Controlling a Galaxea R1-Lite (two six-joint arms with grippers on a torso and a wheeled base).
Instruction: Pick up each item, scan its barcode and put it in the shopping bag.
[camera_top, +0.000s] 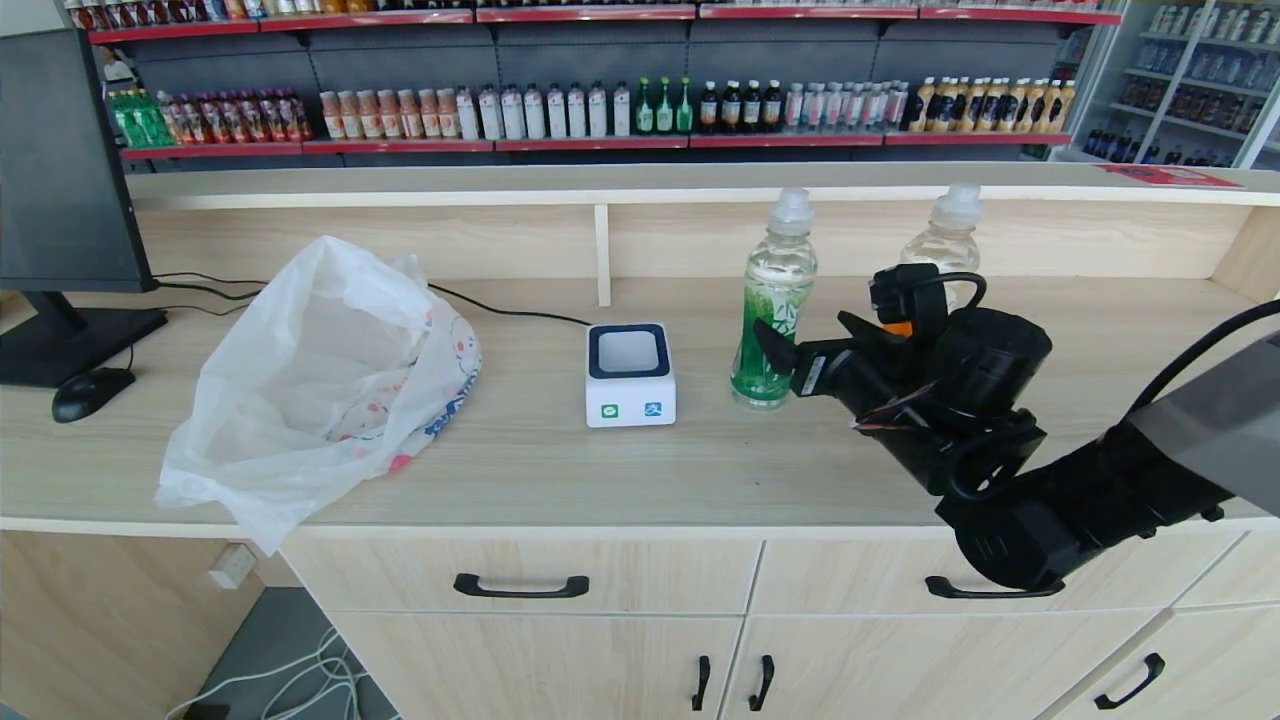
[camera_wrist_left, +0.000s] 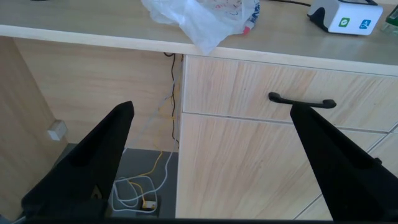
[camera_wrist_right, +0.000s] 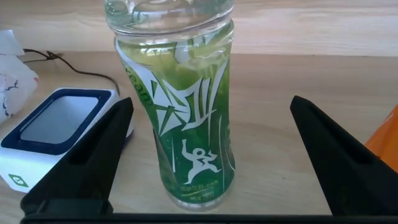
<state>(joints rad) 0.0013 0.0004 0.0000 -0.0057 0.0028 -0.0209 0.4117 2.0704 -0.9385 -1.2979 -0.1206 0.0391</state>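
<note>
A green-labelled drink bottle (camera_top: 775, 300) stands upright on the wooden counter (camera_top: 640, 470), to the right of the white barcode scanner (camera_top: 629, 375). My right gripper (camera_top: 800, 335) is open just right of it at label height. In the right wrist view the bottle (camera_wrist_right: 186, 124) stands between and just beyond the open right gripper (camera_wrist_right: 211, 112), with the scanner (camera_wrist_right: 53, 127) beside it. A second clear bottle (camera_top: 945, 245) stands farther back, partly behind my right arm. The white shopping bag (camera_top: 320, 380) lies open at the counter's left. My left gripper (camera_wrist_left: 211, 162) is open, low in front of the cabinet.
A monitor (camera_top: 60, 150) and a mouse (camera_top: 90, 392) stand at the far left, with a cable (camera_top: 510, 312) running to the scanner. A raised ledge (camera_top: 700, 185) closes the counter's back. Drawers with black handles (camera_wrist_left: 301, 101) lie below the counter edge.
</note>
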